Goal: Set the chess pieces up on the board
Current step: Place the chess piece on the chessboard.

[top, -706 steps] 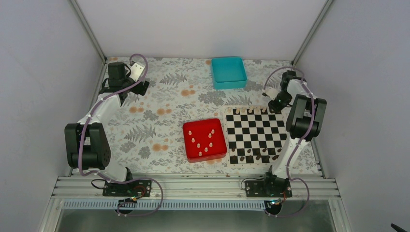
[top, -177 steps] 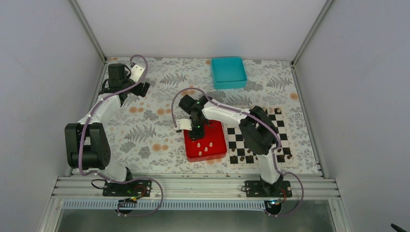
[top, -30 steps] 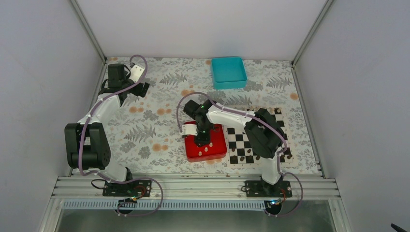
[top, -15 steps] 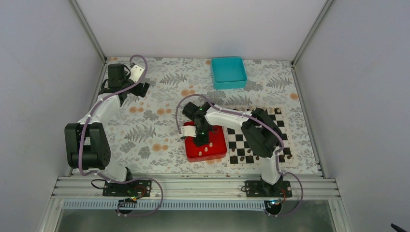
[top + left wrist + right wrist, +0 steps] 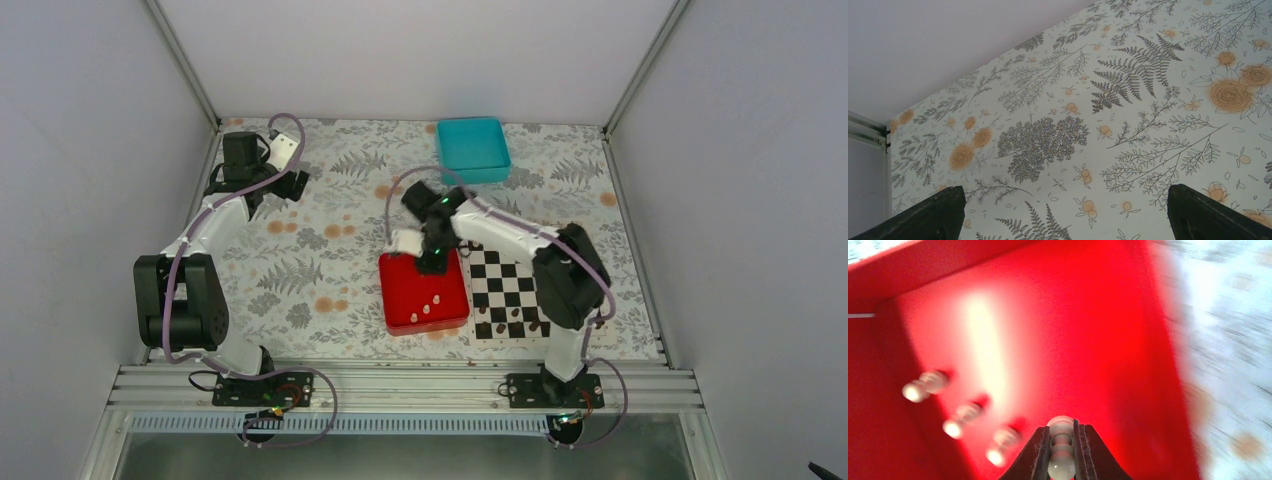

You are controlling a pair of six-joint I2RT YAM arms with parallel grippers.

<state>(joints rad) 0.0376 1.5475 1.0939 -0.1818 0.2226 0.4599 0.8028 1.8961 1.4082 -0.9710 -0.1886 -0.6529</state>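
On the floral counter point(image 5: 330, 230), the checkered board point(image 5: 510, 290) is lying just right of the red tray point(image 5: 405, 290), with dark pieces point(image 5: 510, 325) lining its near rows. The right arm point(image 5: 500, 235) is reaching over the tray's far side. Its right gripper point(image 5: 1062, 429) is clamping one pale chess piece point(image 5: 1062, 450), which is sitting between the fingers with its base poking past the tips. Three more chess pieces point(image 5: 963, 419) are sitting on the tray floor beyond it. The left gripper point(image 5: 1064, 195) is idling at the far-left corner, fingers spread wide. The carry likely calls for clearing the tray wall, then lowering the piece upright onto a far-row square before letting go.
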